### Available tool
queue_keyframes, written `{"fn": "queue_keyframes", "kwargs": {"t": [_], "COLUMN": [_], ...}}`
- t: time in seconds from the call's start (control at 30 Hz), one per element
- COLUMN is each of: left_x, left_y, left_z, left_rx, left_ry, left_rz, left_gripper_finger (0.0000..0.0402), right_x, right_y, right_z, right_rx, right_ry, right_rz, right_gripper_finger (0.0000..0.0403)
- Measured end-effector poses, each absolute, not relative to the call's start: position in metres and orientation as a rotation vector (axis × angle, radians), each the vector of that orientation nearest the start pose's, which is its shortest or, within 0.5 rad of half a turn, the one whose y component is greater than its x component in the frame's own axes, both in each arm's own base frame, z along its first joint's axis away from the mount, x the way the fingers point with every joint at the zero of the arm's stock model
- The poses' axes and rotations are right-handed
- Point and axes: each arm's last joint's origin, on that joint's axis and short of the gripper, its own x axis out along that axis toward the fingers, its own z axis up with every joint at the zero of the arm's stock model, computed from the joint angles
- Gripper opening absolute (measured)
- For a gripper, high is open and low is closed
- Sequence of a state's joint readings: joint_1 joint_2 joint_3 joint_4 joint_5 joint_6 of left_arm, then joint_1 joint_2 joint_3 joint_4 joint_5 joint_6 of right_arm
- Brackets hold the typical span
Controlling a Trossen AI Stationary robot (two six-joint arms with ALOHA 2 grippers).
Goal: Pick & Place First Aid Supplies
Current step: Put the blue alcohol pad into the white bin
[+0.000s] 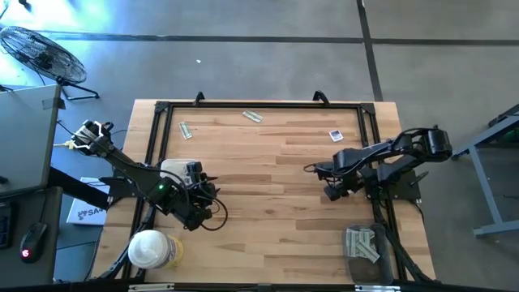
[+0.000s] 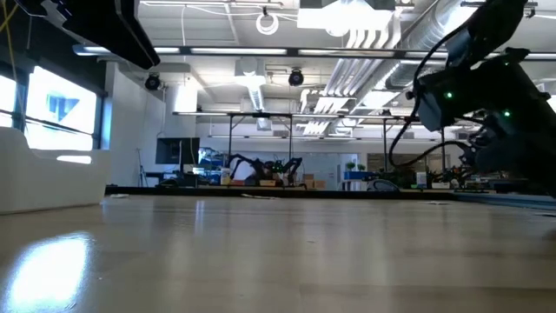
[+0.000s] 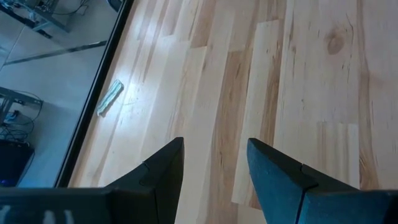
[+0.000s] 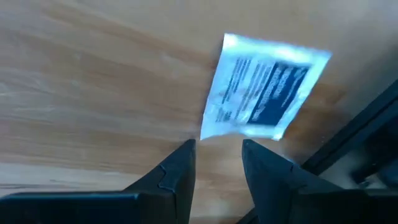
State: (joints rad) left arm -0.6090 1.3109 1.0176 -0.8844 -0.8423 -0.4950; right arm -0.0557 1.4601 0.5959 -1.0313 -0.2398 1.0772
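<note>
Your right gripper (image 4: 217,152) hangs above the wooden table (image 1: 268,186), on the side nearest the tray (image 1: 366,264). Its two fingers stand apart with nothing between them. Just beyond the fingertips lies a square white packet (image 4: 264,87) with dark blue print, flat on the wood beside the black frame rail (image 4: 367,130). In the high view this packet (image 1: 336,135) sits toward the far edge of the table from the tray, on the same side.

Your left gripper (image 3: 214,158) is over the table across from the tray, close to the round white-lidded tub (image 1: 148,248). Its fingers are also parted and empty. Ahead of it a narrow pale strip (image 3: 110,98) lies near the frame rail.

The high view shows two such strips: one (image 1: 186,130) far from the tray toward the opposite far corner, another (image 1: 253,116) near the middle of the far edge. Several pale strips (image 1: 362,242) already rest in the tray.
</note>
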Motion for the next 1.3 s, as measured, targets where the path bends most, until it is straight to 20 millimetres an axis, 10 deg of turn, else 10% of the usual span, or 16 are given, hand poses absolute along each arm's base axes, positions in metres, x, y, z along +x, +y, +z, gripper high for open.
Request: {"fn": "queue_keyframes", "kwargs": {"t": [0.67,1.3], "left_x": [0.207,0.208], "left_y": [-0.118,-0.118], "left_z": [0.265,0.266], "left_rx": [0.314,0.324], "left_ry": [0.79,0.748], "left_rz": [0.406,0.436], "left_gripper_finger": [0.0172,0.0172], "right_x": [0.162,0.163], "right_y": [-0.009,-0.011], "right_z": [0.117,0.117], "right_rx": [1.022,0.898], "right_ry": [1.73,1.742], "right_rz": [-0.819,-0.691], "right_gripper_finger": [0.0124,0.0003]}}
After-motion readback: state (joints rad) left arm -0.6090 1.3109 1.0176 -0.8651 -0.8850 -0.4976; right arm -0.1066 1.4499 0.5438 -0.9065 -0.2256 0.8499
